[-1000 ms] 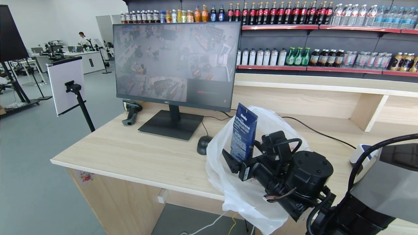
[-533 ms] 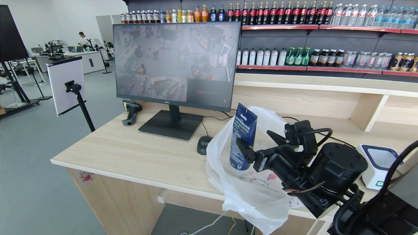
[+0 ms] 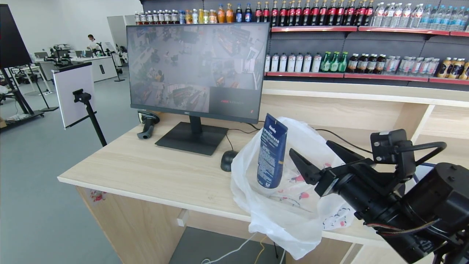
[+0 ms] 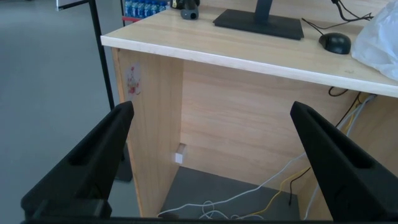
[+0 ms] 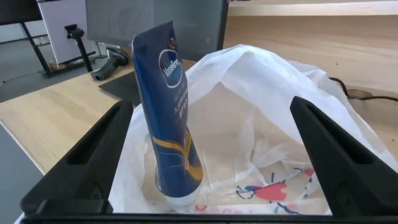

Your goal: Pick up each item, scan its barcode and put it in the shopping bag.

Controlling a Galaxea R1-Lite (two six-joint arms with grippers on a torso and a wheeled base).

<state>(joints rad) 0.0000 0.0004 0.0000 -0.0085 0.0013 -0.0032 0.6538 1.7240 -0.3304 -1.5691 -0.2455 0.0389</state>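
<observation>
A dark blue tube (image 3: 271, 156) stands upright, cap down, inside the white plastic shopping bag (image 3: 289, 216) on the counter; the right wrist view shows the tube (image 5: 169, 118) leaning slightly in the bag (image 5: 267, 112). My right gripper (image 3: 322, 159) is open just to the right of the tube, apart from it, with nothing between its fingers (image 3: 302, 167). My left gripper (image 4: 211, 162) is open down beside the counter's front, facing its wooden side panel.
A monitor (image 3: 198, 69) stands at the back of the wooden counter (image 3: 146, 168), a handheld scanner (image 3: 147, 124) to its left and a black mouse (image 3: 228, 160) beside the bag. Drink shelves line the wall behind. Cables hang under the counter.
My right gripper moved away from the blue tube inside the bag and pulled back to the right. The tube now stands on its own.
</observation>
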